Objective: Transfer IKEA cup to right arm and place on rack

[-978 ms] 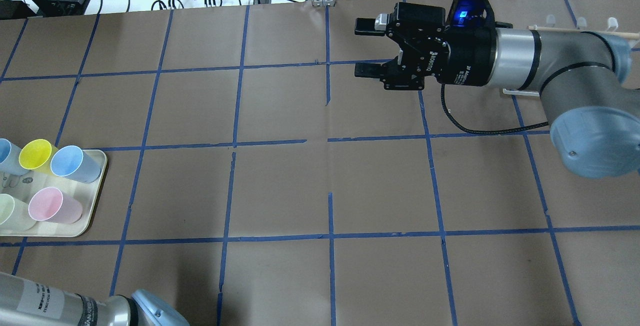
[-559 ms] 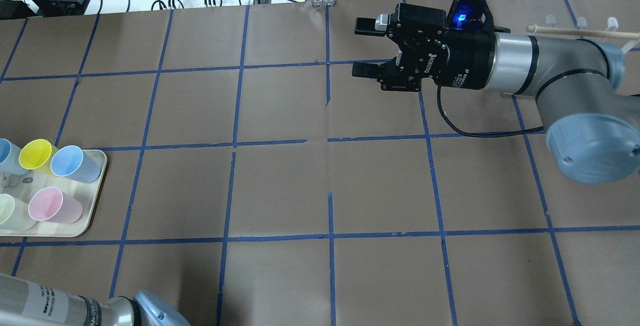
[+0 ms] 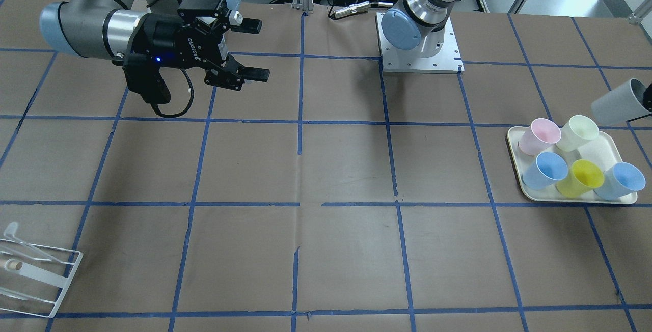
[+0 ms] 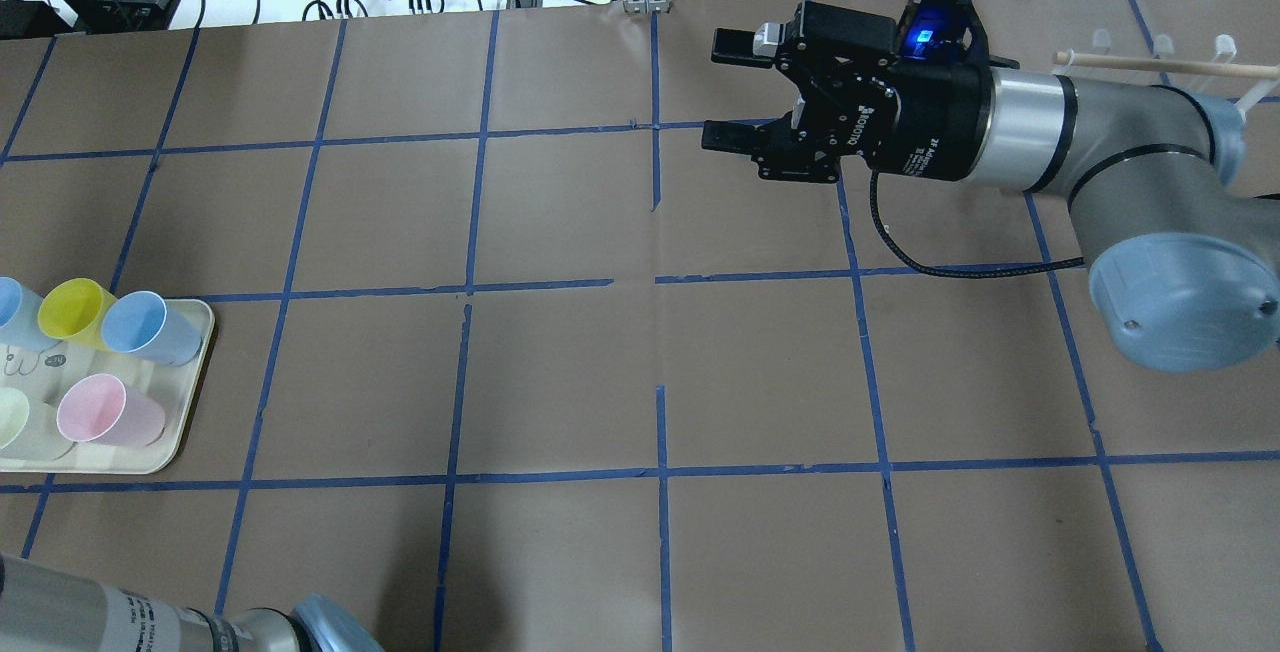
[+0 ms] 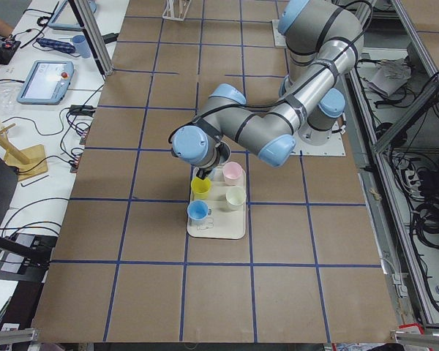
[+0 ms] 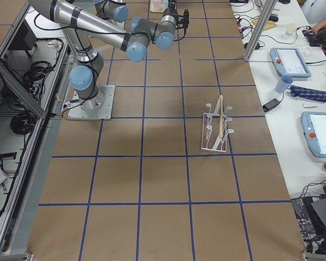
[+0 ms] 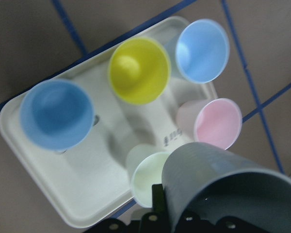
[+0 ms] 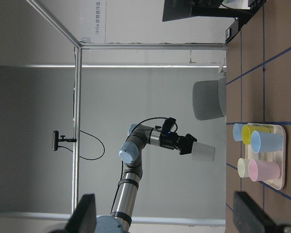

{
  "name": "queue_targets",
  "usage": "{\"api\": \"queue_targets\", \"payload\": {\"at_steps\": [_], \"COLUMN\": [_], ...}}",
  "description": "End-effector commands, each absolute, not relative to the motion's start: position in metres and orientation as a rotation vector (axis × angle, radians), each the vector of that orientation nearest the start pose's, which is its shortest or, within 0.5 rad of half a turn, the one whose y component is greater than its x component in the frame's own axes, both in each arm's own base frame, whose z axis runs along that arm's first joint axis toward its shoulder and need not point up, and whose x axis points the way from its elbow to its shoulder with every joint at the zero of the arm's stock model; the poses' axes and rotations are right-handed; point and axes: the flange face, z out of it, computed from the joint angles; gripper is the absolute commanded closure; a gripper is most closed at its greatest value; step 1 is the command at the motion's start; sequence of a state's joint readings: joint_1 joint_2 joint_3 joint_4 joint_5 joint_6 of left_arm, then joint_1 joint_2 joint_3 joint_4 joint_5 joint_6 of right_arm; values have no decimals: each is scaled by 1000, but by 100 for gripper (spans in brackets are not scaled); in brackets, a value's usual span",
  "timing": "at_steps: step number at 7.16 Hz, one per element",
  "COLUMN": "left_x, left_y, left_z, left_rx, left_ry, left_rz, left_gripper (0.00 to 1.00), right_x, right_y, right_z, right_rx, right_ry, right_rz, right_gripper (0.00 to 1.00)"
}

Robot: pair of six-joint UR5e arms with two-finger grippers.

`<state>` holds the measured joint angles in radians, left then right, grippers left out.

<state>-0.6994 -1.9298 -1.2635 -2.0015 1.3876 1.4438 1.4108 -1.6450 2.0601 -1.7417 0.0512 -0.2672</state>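
Left hand [image 8: 188,145] mostly hidden, gripping IKEA cup [image 3: 614,104]

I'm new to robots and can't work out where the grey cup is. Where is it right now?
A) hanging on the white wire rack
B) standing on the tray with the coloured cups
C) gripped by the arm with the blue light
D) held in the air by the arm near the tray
D: the grey cup is off the tray, held tilted in the left gripper, while the right gripper is open and empty.
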Motion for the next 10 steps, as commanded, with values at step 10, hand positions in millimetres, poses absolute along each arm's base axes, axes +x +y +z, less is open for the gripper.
{"api": "queue_targets", "payload": {"at_steps": [10], "left_x": [-38], "left_y": [-542], "left_z": [355], "left_rx": [-90], "left_ry": [-1618], "left_rz": [-80], "left_gripper": [100], "right_x": [173], "right_y": [-462], "right_z": [390], "right_rx": [174], "right_ry": [1510], "right_rz": [-55], "right_gripper": [0]}}
